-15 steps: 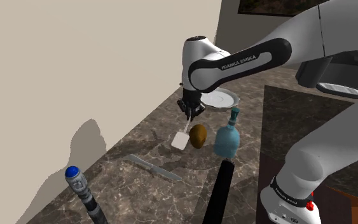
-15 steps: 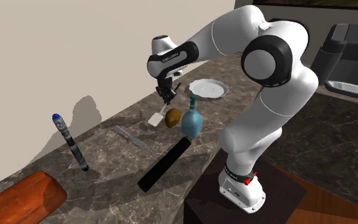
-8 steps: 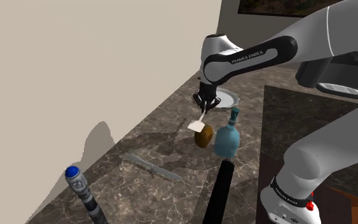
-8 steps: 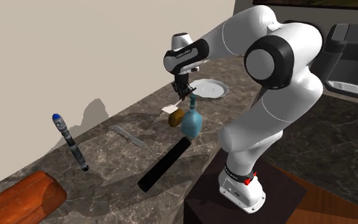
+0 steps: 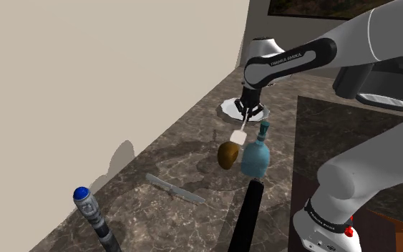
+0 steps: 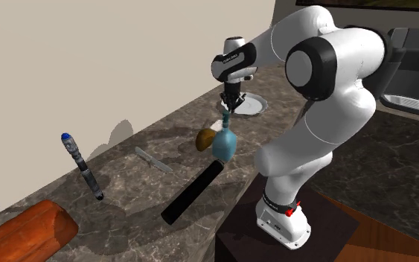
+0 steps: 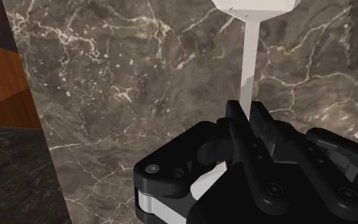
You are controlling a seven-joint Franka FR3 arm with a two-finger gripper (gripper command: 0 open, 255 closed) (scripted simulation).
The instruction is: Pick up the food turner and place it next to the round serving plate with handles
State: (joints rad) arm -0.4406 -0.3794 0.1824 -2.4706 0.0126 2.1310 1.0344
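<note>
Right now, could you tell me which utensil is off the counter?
The white food turner, hanging from the claw; the grey knife lies flat.

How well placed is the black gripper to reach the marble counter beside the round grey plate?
Probably well. The gripper, shut on the white turner, hangs close to the round grey plate. The blue bottle and brown oval thing stand aside, leaving the way free.
</note>
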